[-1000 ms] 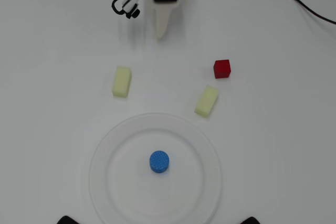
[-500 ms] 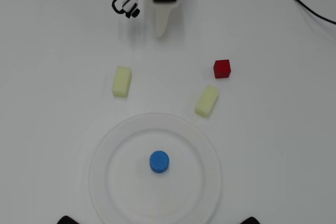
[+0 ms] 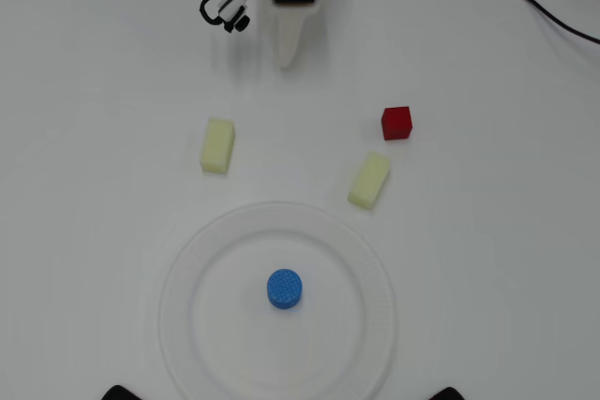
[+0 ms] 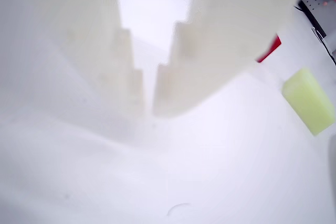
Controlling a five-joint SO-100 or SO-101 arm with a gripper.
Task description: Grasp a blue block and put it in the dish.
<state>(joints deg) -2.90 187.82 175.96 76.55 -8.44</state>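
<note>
The blue block point(image 3: 284, 288) is seen lying near the middle of the dish point(image 3: 367, 259), well clear of its raised rim. The gripper point(image 3: 288, 61) is held at the top of the overhead view, closed and empty, its fingers point(image 4: 173, 72) parted only by a thin slit. Between gripper and dish, two pale yellow blocks point(image 3: 217, 145) point(image 3: 369, 180) and a red cube point(image 3: 397, 123) are spread on the tabletop point(image 3: 84, 185), with bare room left between them.

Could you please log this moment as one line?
blue block: in dish | gripper: near-closed, empty, away from dish | task: placed
</note>
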